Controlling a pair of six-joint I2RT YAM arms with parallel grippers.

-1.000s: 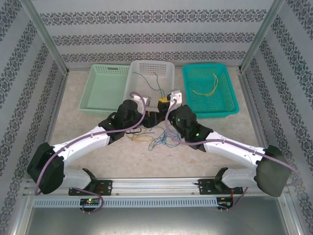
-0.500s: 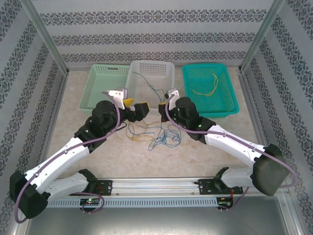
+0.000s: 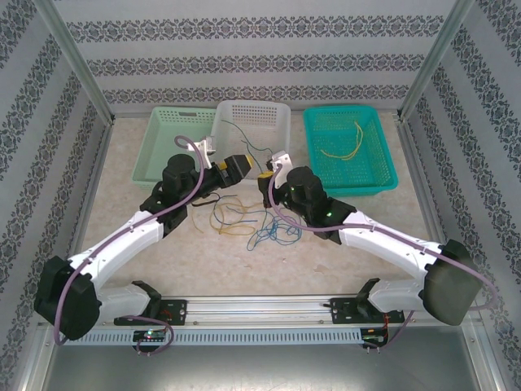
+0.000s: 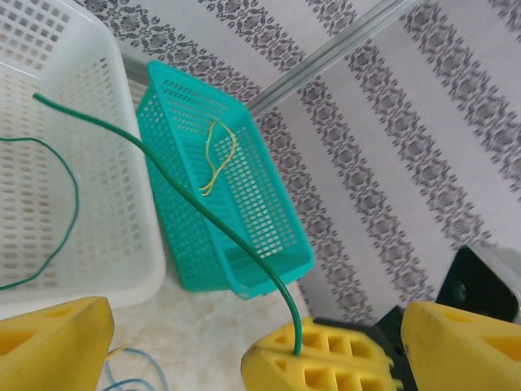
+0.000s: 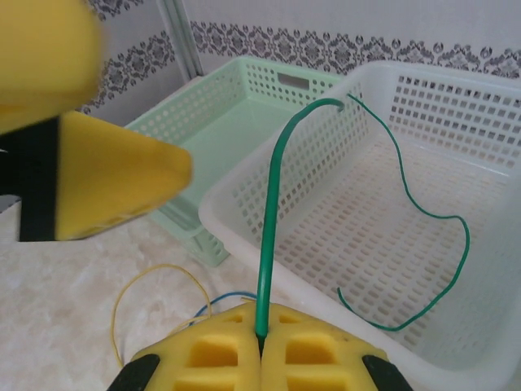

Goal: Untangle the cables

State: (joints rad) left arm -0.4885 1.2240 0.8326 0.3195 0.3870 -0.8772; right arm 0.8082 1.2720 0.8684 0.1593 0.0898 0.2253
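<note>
Right claw (image 5: 260, 349) pressed tight on green cable (image 5: 271, 220), pinching it partway along. Cable rises from pads, free tip up in air near white basket (image 5: 456, 90). Left claw (image 3: 231, 167) spread wide, just beside right claw. Yellow + blue tangle (image 3: 256, 221) on bench (image 3: 244, 269), near both claws, toward arm bases. 1 yellow cable (image 3: 342, 148) lying in teal basket (image 3: 350, 189).

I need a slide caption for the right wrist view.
Right gripper pinches a green cable near the white basket.
</note>
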